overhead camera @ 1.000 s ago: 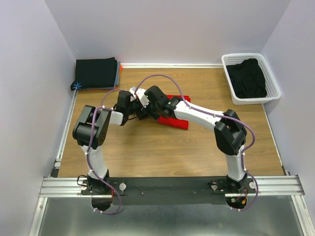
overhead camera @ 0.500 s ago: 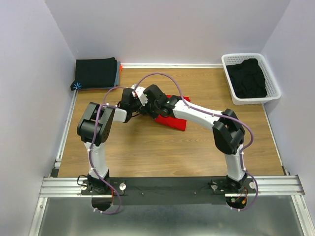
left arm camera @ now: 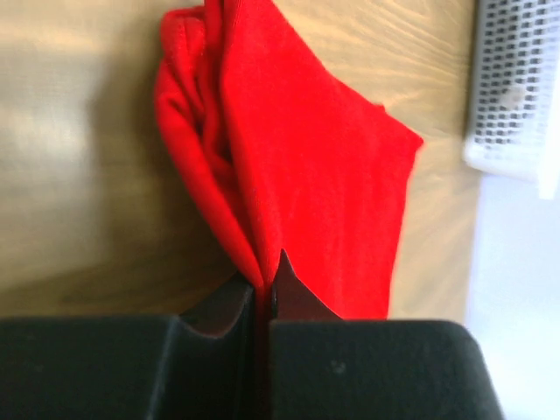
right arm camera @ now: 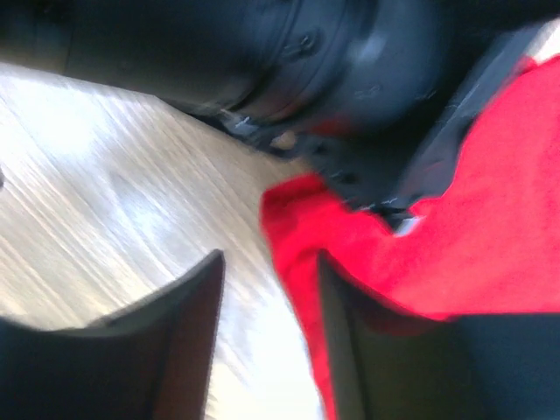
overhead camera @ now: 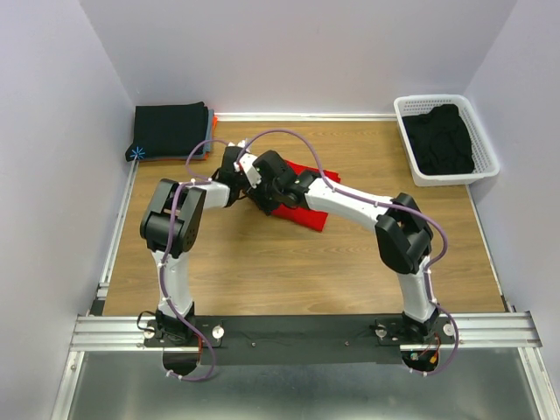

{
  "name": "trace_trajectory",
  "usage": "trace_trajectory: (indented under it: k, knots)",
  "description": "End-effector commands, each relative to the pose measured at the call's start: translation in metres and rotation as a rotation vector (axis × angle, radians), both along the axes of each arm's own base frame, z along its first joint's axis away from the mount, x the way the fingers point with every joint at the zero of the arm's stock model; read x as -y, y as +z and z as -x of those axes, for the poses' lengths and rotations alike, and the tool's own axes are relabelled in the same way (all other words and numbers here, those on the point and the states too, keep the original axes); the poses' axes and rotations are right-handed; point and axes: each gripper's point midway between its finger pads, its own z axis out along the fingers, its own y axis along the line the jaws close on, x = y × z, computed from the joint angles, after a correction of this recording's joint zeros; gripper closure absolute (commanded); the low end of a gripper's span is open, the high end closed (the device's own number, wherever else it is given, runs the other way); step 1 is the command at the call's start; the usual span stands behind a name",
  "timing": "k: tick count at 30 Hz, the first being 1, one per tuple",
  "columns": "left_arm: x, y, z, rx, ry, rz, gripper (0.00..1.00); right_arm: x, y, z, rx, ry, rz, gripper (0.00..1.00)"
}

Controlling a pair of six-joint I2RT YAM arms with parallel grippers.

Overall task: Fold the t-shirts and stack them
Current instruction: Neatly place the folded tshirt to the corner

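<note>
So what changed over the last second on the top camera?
The left gripper shifted slightly and the right gripper hardly moved, with the folded bright red cloth t-shirt still mid-table, away from the stack of folded black t-shirts. Left is shut on the red cloth; right's fingers stand apart. Stack and white plastic lattice basket stayed put.

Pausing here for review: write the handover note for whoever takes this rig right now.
Left tool: shut on an edge of the red t-shirt, which lies mid-table, part folded.
Right tool: open beside it, gripping nothing.
Done: folded black stack in the far left corner.
Left: finish the red fold, stack it, then do the black t-shirts in the white basket, far right.
</note>
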Motion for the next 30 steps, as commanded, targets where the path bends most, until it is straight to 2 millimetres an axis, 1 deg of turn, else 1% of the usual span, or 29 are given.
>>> trace_trajectory:
  k: [1,2,3,4,5,6,7,8,9,10,11,12,13,14,15,16,17,18,19,20,21,22,23,24,25,26,28,30]
  knots:
    - [-0.026,0.012,-0.031,0.132,0.005,-0.264,1.00,0.005,0.036,-0.009,0.056,-0.056,-0.060,0.34]
    - [-0.028,0.023,-0.042,0.172,0.002,-0.301,1.00,0.011,0.040,-0.011,0.060,-0.070,-0.065,0.28]
    - [-0.035,0.019,-0.043,0.179,-0.027,-0.372,1.00,0.018,0.043,-0.013,0.064,-0.086,-0.067,0.22]
    - [-0.040,0.033,-0.057,0.222,-0.011,-0.413,1.00,0.030,0.052,-0.018,0.075,-0.114,-0.076,0.10]
    - [-0.044,0.036,-0.061,0.234,-0.012,-0.448,1.00,0.037,0.056,-0.020,0.077,-0.130,-0.080,0.04]
    - [-0.050,0.031,-0.063,0.237,-0.043,-0.515,1.00,0.049,0.059,-0.027,0.085,-0.157,-0.080,0.00]
    - [-0.058,0.033,-0.070,0.246,-0.030,-0.556,1.00,0.059,0.059,-0.028,0.085,-0.173,-0.073,0.00]
    - [-0.061,0.039,-0.077,0.255,-0.036,-0.585,1.00,0.069,0.069,-0.031,0.106,-0.196,-0.079,0.00]
    - [-0.066,0.044,-0.083,0.274,-0.036,-0.620,1.00,0.078,0.073,-0.034,0.117,-0.212,-0.077,0.00]
    - [-0.074,0.049,-0.090,0.304,-0.044,-0.676,1.00,0.093,0.069,-0.037,0.115,-0.239,-0.059,0.00]
    - [-0.075,0.061,-0.100,0.341,-0.048,-0.697,1.00,0.109,0.078,-0.043,0.138,-0.276,-0.061,0.00]
    - [-0.080,0.067,-0.106,0.359,-0.048,-0.728,1.00,0.117,0.080,-0.044,0.143,-0.289,-0.056,0.00]
    - [-0.090,0.071,-0.114,0.380,-0.045,-0.805,1.00,0.125,0.080,-0.044,0.149,-0.298,-0.048,0.00]
    - [-0.090,0.094,-0.128,0.435,-0.041,-0.822,1.00,0.133,0.082,-0.044,0.154,-0.310,-0.045,0.00]
    - [-0.098,0.085,-0.132,0.406,-0.057,-0.855,1.00,0.146,0.082,-0.044,0.157,-0.334,-0.036,0.00]
    - [-0.104,0.106,-0.145,0.456,-0.051,-0.898,1.00,0.152,0.083,-0.044,0.164,-0.345,-0.030,0.00]
    - [-0.116,0.106,-0.149,0.440,-0.049,-0.919,1.00,0.158,0.078,-0.041,0.158,-0.352,-0.016,0.00]
    - [-0.122,0.100,-0.155,0.431,-0.053,-0.936,1.00,0.163,0.079,-0.041,0.162,-0.359,-0.013,0.00]
    - [-0.128,0.103,-0.161,0.435,-0.052,-0.948,1.00,0.166,0.083,-0.039,0.170,-0.361,-0.016,0.00]
    - [-0.134,0.122,-0.171,0.468,-0.028,-0.958,1.00,0.168,0.082,-0.038,0.170,-0.364,-0.014,0.00]
    - [-0.148,0.113,-0.175,0.436,-0.032,-0.988,1.00,0.172,0.079,-0.036,0.166,-0.371,-0.007,0.00]
    - [-0.157,0.116,-0.179,0.433,-0.020,-0.998,1.00,0.173,0.081,-0.034,0.169,-0.370,-0.008,0.00]
    - [-0.162,0.131,-0.185,0.457,-0.014,-1.005,1.00,0.175,0.081,-0.034,0.171,-0.373,-0.009,0.00]
    - [-0.170,0.131,-0.189,0.459,-0.011,-1.006,1.00,0.176,0.080,-0.033,0.171,-0.374,-0.004,0.00]
    - [-0.182,0.136,-0.192,0.469,-0.004,-1.012,1.00,0.178,0.079,-0.032,0.171,-0.374,0.001,0.00]
    - [-0.187,0.146,-0.196,0.490,0.005,-1.021,1.00,0.179,0.078,-0.031,0.170,-0.374,0.005,0.00]
    - [-0.200,0.155,-0.199,0.515,0.000,-1.071,1.00,0.180,0.074,-0.030,0.164,-0.373,0.013,0.00]
    - [-0.207,0.165,-0.201,0.539,0.001,-1.101,1.00,0.180,0.072,-0.029,0.157,-0.368,0.009,0.00]
